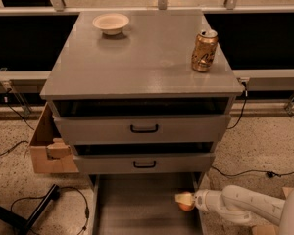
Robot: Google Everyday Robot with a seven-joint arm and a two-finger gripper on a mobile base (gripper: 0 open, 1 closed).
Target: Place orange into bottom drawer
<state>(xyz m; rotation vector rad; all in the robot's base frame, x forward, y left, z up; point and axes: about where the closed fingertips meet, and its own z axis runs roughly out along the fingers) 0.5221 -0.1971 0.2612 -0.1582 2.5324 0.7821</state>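
Note:
The bottom drawer point(137, 204) is pulled out at the foot of the grey cabinet, a wide shallow grey tray with a bare floor. My gripper point(186, 200) reaches in from the lower right, at the drawer's right wall, and is shut on the orange point(186, 205), which hangs just over the drawer's right edge. The white arm point(245, 205) extends to the right behind it.
Two upper drawers with black handles point(144, 128) stand slightly open. On the cabinet top point(137, 58) are a cream bowl point(111, 22) and a gold can point(204, 50). A cardboard box point(46, 148) sits left of the cabinet. Cables lie on the floor.

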